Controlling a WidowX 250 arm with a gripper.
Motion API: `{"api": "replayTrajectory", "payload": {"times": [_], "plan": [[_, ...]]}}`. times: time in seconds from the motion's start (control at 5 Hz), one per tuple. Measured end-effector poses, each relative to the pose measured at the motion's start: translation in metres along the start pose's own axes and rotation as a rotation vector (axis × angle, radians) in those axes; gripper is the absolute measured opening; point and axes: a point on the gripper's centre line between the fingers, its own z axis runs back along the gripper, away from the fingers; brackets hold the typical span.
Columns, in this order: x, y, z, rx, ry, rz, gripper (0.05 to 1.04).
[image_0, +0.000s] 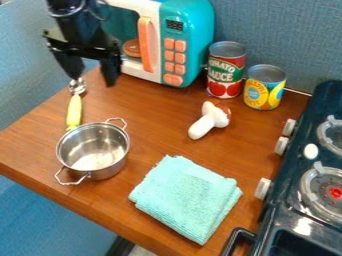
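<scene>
The black gripper hangs at the upper left, in front of the toy microwave, with its two fingers spread apart and nothing between them. Just below it, a spoon with a yellow-green handle lies on the wooden counter. Its metal bowl end is nearest the gripper. A silver two-handled pot stands below the spoon, and the handle's lower end is at the pot's rim. Right of centre lies a toy mushroom with a white stem and a reddish-brown cap. A folded turquoise cloth lies at the front.
A teal and white toy microwave with an orange handle stands at the back. Right of it are a tomato sauce can and a yellow and blue can. A dark toy stove with white knobs borders the right side.
</scene>
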Motion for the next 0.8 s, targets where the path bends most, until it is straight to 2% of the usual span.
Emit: {"api": "replayTrajectory", "payload": {"times": [0.2,0.4,0.6,0.8], "plan": [[-0.003,0.019,-0.025,0.077,-0.041,0.006,1.001],[-0.002,0.038,-0.046,0.195,-0.078,0.014,1.001],[0.005,0.05,-0.045,0.275,-0.13,0.019,1.001],[0.007,0.056,-0.043,0.314,-0.142,0.031,1.001]]}}
